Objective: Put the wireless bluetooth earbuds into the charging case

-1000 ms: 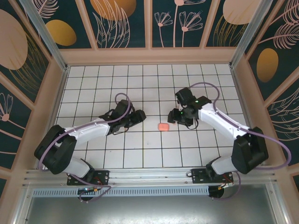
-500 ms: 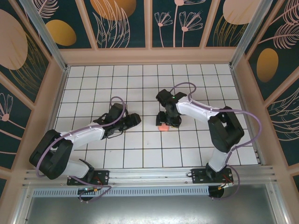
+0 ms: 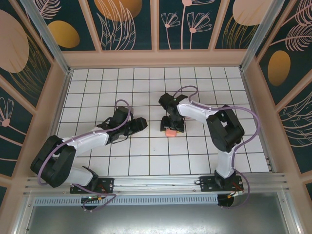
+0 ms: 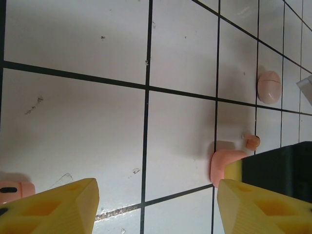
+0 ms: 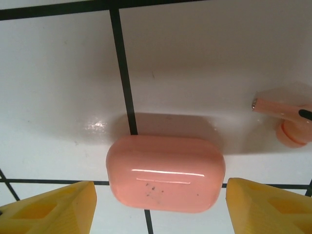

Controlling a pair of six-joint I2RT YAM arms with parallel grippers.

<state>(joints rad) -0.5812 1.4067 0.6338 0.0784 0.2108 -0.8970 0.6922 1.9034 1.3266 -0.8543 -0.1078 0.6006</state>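
Right pincer (image 5: pixel 158 207) has edged left, straddling charging case (image 5: pixel 165 170), seemingly without contact.

**White tiled table with a few small pink things on it**

The table (image 3: pixel 146 156) is a flat top of white square tiles with dark grout lines, lightly scuffed in places. Near its middle, a little right of centre, the pink charging case (image 5: pixel 165 173) lies flat and closed across a grout line. An earbud (image 5: pixel 288 127) lies just beside it, not touching, with its stem flat on the tile. In the left wrist view an oval pink piece (image 4: pixel 268 87) lies apart from the case on a grout line. What looks like a second earbud (image 4: pixel 13 188) lies well apart from them, cut off by the picture's edge.
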